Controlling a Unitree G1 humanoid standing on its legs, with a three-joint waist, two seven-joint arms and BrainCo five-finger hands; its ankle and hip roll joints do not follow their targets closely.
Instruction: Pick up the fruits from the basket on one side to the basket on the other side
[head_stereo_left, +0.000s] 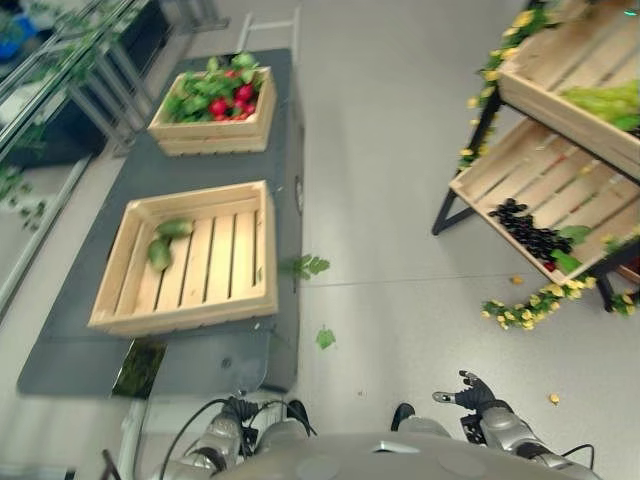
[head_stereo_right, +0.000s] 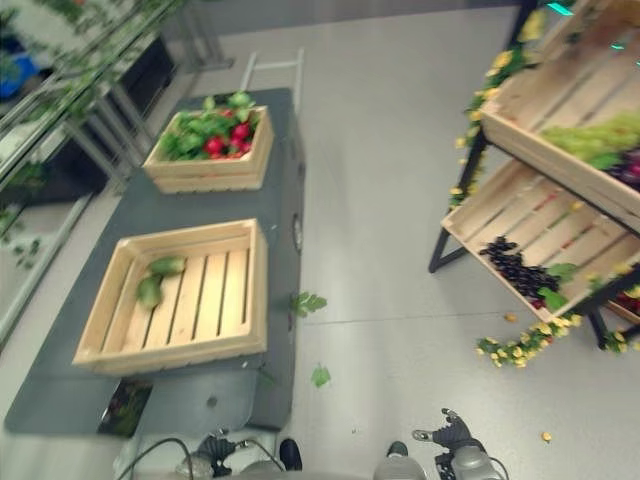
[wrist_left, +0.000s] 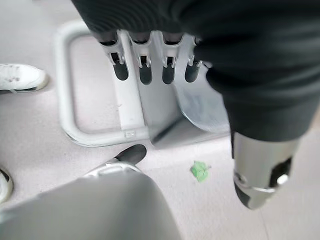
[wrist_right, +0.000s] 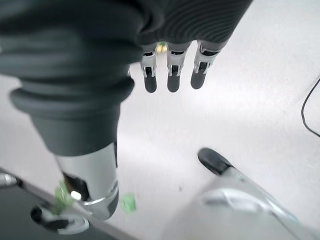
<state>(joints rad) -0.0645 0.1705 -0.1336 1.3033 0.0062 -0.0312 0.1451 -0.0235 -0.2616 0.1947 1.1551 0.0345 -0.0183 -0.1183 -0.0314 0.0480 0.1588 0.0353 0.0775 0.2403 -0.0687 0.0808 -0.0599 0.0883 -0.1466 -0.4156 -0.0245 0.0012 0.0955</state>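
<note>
On a dark grey platform (head_stereo_left: 285, 150) stand two wooden crates. The near crate (head_stereo_left: 190, 258) holds two green fruits (head_stereo_left: 165, 240) in its far left corner. The far crate (head_stereo_left: 215, 105) is heaped with red fruits (head_stereo_left: 232, 100) and green leaves. My right hand (head_stereo_left: 468, 390) hangs high over the floor to the right of the platform, open and holding nothing; its straight fingers (wrist_right: 170, 75) point at bare floor. My left hand (wrist_left: 145, 70) hangs by the platform's near end, fingers straight, open and empty.
A slanted rack at the right carries wooden crates with dark grapes (head_stereo_left: 530, 235) and pale greens (head_stereo_left: 610, 100), trimmed with yellow flowers (head_stereo_left: 520, 310). Loose leaves (head_stereo_left: 310, 265) lie on the floor. A person's white shoe (wrist_left: 20, 77) stands near a white metal frame (wrist_left: 90, 135).
</note>
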